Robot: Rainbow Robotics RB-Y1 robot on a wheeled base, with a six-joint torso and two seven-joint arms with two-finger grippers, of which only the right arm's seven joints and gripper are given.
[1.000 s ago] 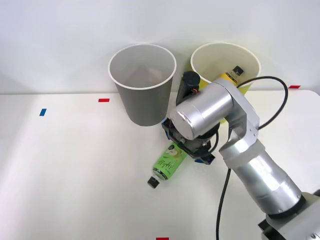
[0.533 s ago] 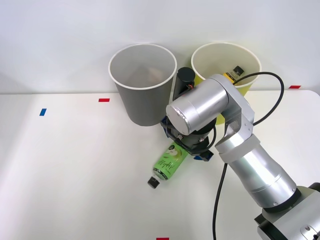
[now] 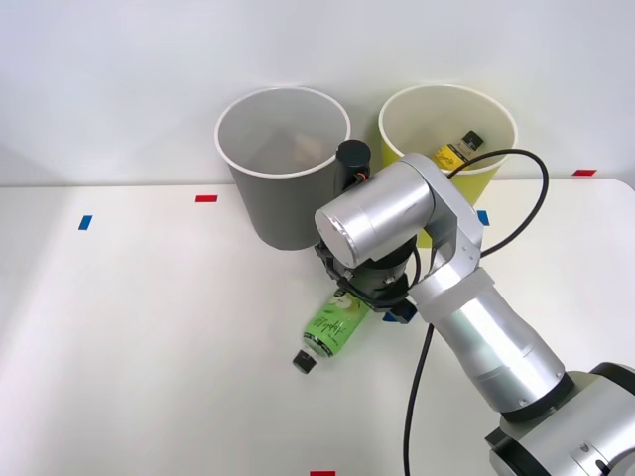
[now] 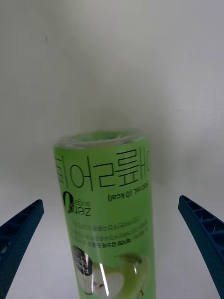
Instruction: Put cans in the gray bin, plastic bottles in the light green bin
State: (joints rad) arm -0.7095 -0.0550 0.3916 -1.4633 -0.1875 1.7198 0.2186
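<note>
One green-labelled bottle [image 3: 330,330] lies on its side on the white bench [image 3: 149,327], just in front of the gray bin [image 3: 283,169]. Over the past second the right end effector [image 4: 112,243] has hovered over it; its blue fingers [image 4: 201,233] now straddle the bottle, spread wide, gripping nothing. A yellow-labelled bottle [image 3: 452,149] already sits in the light green bin [image 3: 486,174], so a pickup looks imminent.

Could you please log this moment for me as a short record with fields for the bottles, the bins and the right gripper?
green-labelled bottle: lying on its side on the white table, black cap toward the robot
yellow-labelled bottle: inside the light green bin
gray bin: upright, left of the light green bin
right gripper: open, blue fingers either side of the green-labelled bottle, not touching it
task state: green-labelled bottle not yet lifted
</note>
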